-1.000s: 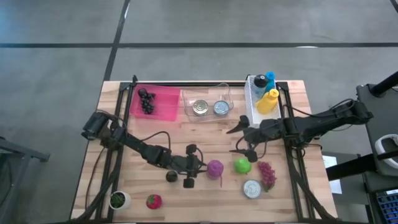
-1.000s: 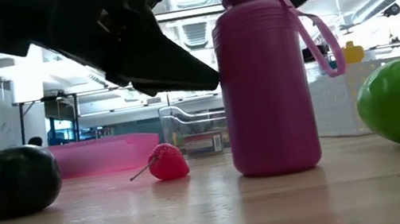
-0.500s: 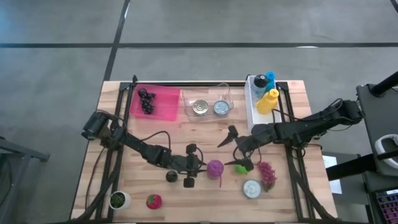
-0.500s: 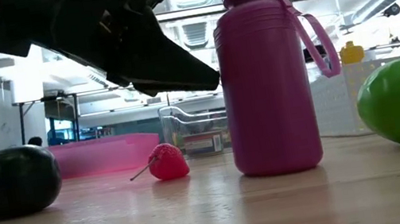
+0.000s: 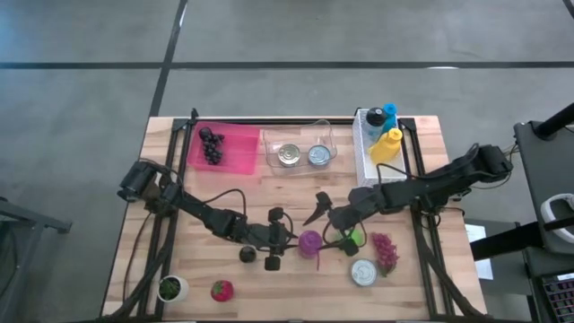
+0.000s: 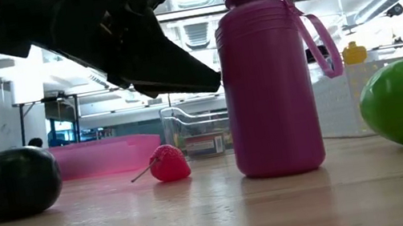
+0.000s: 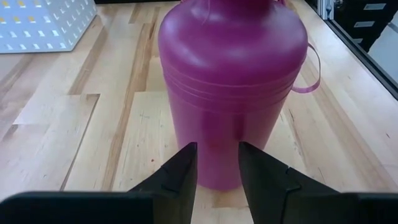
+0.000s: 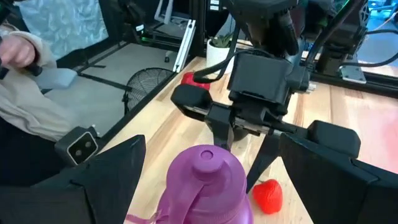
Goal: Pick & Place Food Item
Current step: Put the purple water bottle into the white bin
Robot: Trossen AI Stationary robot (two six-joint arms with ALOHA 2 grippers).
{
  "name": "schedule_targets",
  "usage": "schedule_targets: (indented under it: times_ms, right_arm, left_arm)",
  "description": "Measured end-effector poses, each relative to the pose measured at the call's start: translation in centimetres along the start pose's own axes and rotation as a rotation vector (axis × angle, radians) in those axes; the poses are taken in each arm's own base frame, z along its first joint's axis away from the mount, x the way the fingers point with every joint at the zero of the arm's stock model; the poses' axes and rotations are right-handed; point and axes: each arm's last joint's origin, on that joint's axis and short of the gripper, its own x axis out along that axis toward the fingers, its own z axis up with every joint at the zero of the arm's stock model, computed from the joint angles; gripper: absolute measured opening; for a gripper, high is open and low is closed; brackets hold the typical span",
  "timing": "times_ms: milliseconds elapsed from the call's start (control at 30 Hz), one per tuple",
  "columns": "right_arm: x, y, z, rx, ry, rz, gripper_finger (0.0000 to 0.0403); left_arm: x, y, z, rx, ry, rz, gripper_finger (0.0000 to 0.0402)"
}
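A purple bottle stands upright on the wooden table, seen close in the left wrist view. My left gripper sits low at its left side, its fingers open by a narrow gap with nothing between them. My right gripper hovers wide open above the bottle, one finger on either side of the cap. A green apple lies just right of the bottle, partly under my right arm. A dark round fruit and a strawberry rest nearer the front. My left gripper points its fingertips at the bottle's lower wall, slanting down from the table's left. Whether they touch it, I cannot tell. The bottle stands upright on its base on the table.
Purple grapes and a tin lie right of the apple. At the back stand a pink bin with dark grapes, a clear bin with two tins and a white basket of bottles. A small potted plant is front left.
My right gripper has travelled toward the table's left and near edges and tipped downward, passing over the green apple until it hangs above the purple bottle. It has stayed wide open. The bottle has not moved.
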Motion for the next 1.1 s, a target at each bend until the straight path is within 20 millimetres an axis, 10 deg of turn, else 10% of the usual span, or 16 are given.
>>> schedule_targets:
  times_ms: [1100]
  right_arm:
    - [0.46,0.02,-0.19,-0.018,0.014,0.038,0.0217]
  left_arm:
    - [0.00,-0.01,-0.05,-0.002,0.004,0.000,0.0122]
